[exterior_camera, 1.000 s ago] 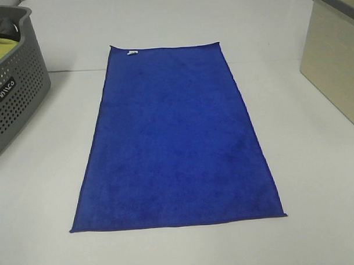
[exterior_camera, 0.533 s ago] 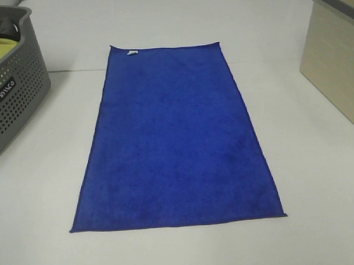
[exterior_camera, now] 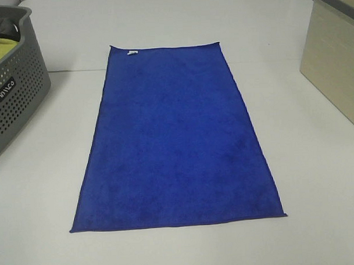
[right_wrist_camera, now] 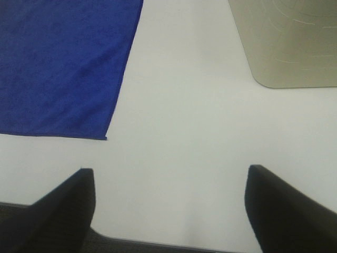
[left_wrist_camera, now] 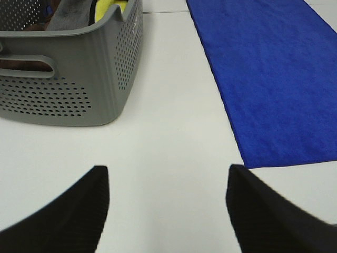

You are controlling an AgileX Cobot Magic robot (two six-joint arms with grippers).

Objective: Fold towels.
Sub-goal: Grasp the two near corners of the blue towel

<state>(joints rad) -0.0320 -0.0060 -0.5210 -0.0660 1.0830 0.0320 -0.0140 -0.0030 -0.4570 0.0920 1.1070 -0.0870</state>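
Upper left of the high view: grey basket (exterior_camera: pixel 12 86). Centre: the towel (exterior_camera: pixel 174 138), flat on the white table (exterior_camera: pixel 46 230), tag (exterior_camera: pixel 132 52) at its far short edge. Right edge: beige bin (exterior_camera: pixel 337 63). Left gripper (left_wrist_camera: pixel 167 208) and right gripper (right_wrist_camera: pixel 168 205) hang spread wide and empty beside the near corners. A clean fold likely needs both corners pinched and carried evenly to the far edge.

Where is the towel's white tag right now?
In the high view, the tag sits on the far short edge of the towel, near its left corner, on the side toward the grey basket.
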